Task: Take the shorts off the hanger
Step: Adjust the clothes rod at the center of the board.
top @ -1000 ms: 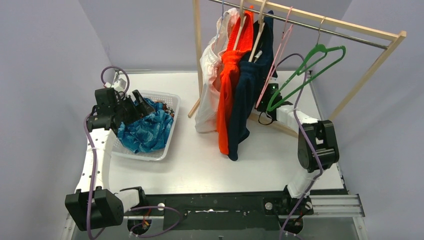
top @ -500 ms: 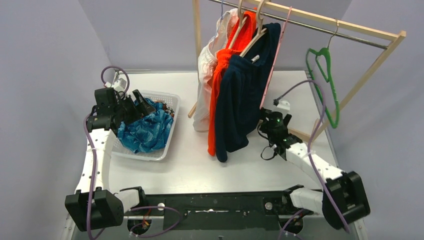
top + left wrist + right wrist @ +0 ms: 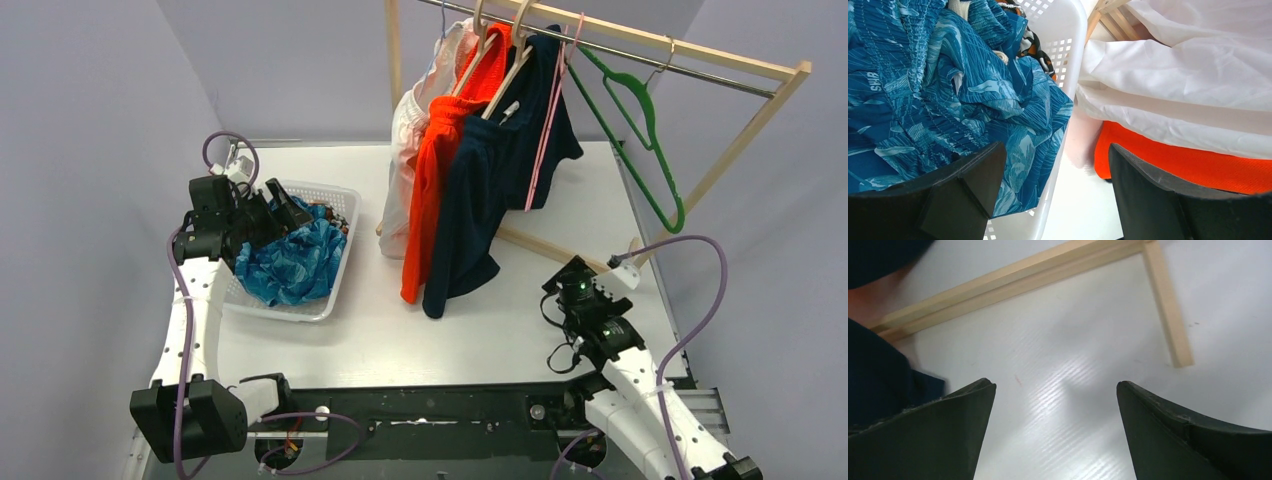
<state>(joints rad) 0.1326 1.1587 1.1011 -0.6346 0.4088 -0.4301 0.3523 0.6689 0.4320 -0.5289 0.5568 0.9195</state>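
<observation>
Three pairs of shorts hang on hangers from the rack's rail: white (image 3: 405,150), bright orange (image 3: 428,195) and dark navy (image 3: 488,205). The teal-blue patterned shorts (image 3: 290,265) (image 3: 923,90) lie in the white basket (image 3: 335,290), over a bit of camouflage fabric (image 3: 1035,47). My left gripper (image 3: 283,208) (image 3: 1055,180) hovers open over the basket's right rim (image 3: 1068,65), holding nothing. My right gripper (image 3: 556,282) (image 3: 1055,410) is open and empty, low over the table near the navy shorts' hem (image 3: 878,365).
An empty green hanger (image 3: 640,130) and an empty pink hanger (image 3: 548,120) hang on the rail to the right of the navy shorts. The rack's wooden base bars (image 3: 1018,275) lie on the table just beyond my right gripper. The white shorts (image 3: 1188,75) and orange shorts (image 3: 1188,165) hang beside the basket.
My right arm has drawn back from the rack to the near right of the table. The green hanger has swung on the rail and the hanging shorts have swayed. The left arm is still.
</observation>
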